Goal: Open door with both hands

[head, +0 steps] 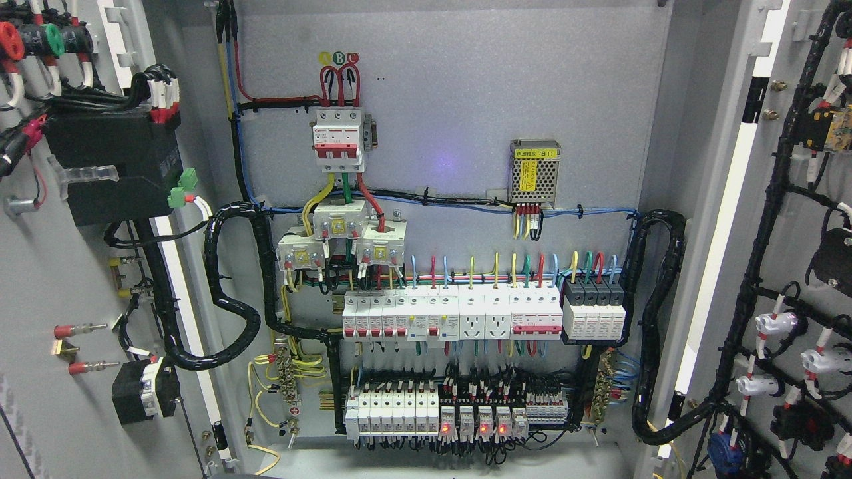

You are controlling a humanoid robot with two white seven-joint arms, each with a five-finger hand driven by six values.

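Both grey metal cabinet doors, left and right, stand swung wide, exposing the wired back panel. Neither hand shows, so their state cannot be told; apparently just retreat clear of cables.

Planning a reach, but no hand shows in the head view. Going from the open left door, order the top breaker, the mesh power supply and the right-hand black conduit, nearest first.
1. top breaker, left of centre.
2. mesh power supply, right of centre.
3. black conduit, far right.
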